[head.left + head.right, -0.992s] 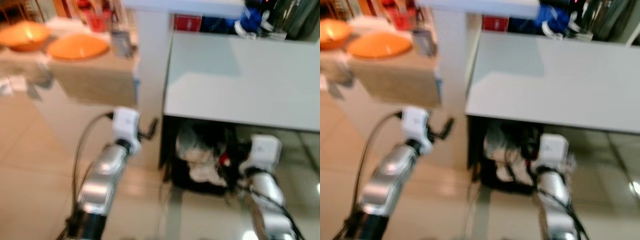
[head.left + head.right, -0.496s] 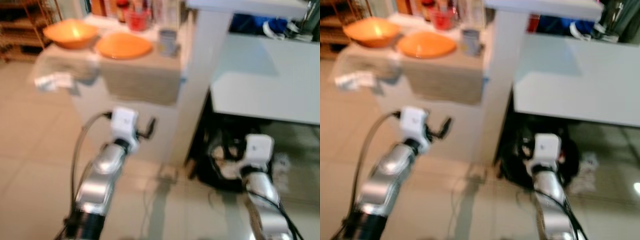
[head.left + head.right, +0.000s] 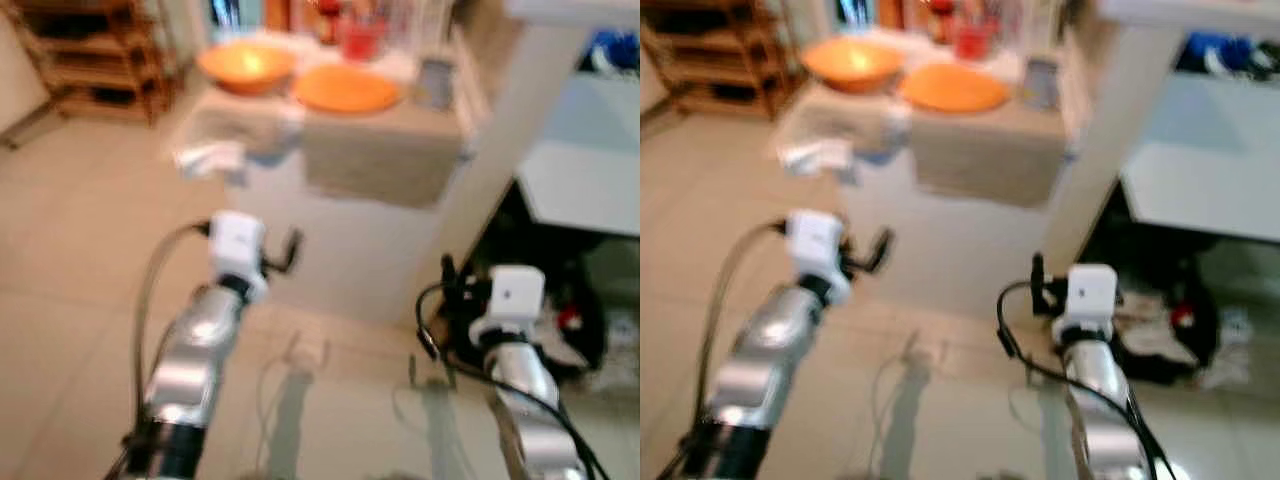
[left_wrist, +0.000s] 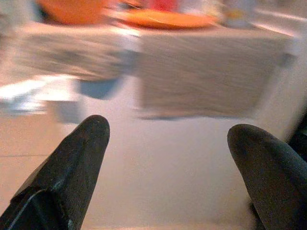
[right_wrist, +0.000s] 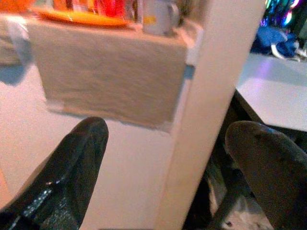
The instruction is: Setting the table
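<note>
Orange plate [image 3: 344, 89] on the cloth-draped counter [image 3: 380, 165] ahead, orange bowl [image 3: 245, 66] just beside it, grey cup [image 5: 157, 15] near the white pillar [image 5: 216, 91], left gripper [image 4: 168, 158] and right gripper [image 5: 168, 158] both raised before the counter, jaws wide and holding nothing

A glossy orange bowl [image 3: 245, 66] is glowing at eleven o'clock, an equally orange flat plate [image 3: 344, 90] at twelve. A plain beige cloth [image 3: 378, 170] is draping the counter beneath them. A red cup [image 3: 360, 38] is showing behind, a grey mug [image 5: 158, 17] beside it, pale cream tiles [image 3: 70, 300] underneath.
</note>
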`<state>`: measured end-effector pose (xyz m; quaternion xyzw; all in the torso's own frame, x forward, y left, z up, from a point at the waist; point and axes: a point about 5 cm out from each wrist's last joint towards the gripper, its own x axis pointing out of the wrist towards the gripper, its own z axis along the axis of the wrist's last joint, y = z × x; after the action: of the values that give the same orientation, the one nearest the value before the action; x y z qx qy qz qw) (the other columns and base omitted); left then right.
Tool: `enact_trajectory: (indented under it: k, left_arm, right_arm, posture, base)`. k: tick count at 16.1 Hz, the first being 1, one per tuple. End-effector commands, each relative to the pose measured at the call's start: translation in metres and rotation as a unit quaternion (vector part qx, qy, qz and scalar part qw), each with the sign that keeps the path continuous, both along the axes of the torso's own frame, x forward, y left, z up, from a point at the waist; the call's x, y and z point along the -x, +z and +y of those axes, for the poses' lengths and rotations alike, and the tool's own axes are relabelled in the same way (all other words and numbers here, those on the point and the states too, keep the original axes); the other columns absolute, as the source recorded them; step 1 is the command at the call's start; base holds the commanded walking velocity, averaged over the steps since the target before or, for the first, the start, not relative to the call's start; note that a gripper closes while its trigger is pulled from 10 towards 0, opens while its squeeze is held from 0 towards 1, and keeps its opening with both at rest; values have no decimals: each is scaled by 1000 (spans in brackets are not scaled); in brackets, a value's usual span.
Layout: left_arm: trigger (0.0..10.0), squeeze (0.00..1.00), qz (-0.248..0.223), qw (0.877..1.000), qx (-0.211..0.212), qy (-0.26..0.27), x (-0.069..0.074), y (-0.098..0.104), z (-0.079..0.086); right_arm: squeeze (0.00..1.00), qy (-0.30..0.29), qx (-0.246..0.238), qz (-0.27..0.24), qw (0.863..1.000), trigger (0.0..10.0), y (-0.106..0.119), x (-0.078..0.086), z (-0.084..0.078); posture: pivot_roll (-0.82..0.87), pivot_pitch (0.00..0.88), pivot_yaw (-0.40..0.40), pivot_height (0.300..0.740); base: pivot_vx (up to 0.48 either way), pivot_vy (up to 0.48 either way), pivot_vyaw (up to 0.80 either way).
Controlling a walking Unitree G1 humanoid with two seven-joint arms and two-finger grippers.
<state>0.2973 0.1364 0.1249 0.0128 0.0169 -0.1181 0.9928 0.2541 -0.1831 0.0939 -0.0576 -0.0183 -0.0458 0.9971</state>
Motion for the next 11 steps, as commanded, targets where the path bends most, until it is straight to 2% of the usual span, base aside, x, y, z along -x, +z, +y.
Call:
enact_trajectory:
  k: [1,3,4,5,7,8,11]
  left_arm:
    - [10000,0,7,1000,6,2,4,-5,-1]
    - [10000,0,41,999,-14,25,25,-24,21]
    - [10000,0,50,998,-20,29,36,-30,30]
    - [10000,0,53,998,-21,33,39,-31,33]
    - [10000,0,32,999,-3,12,36,-23,26]
    - [10000,0,6,1000,-1,-9,30,-12,13]
    - [10000,0,-22,999,14,-33,17,3,-5]
  right_arm:
    - [0,-22,7,1,1000,10000,0,5,-14]
    - [0,-17,12,18,1000,10000,-7,26,-16]
    - [0,-5,19,19,1000,10000,-8,36,-13]
    - [0,0,21,17,1000,10000,-7,38,-12]
    - [0,2,22,12,1000,10000,-5,39,-10]
    - [0,7,34,4,999,10000,-3,36,-8]
    - [0,-13,53,-37,998,10000,13,22,-13]
  posture:
    - [16,17,-5,740]
    - [12,16,7,740]
    - [9,16,8,740]
    - [9,17,5,740]
    - [10,2,8,740]
    - [11,0,8,740]
    - [7,0,10,740]
  base:
    - [0,480,0]
    - [0,364,0]
    - [0,0,0]
    - [0,0,0]
    - [0,0,0]
    - [398,266,0]
    - [457,0,0]
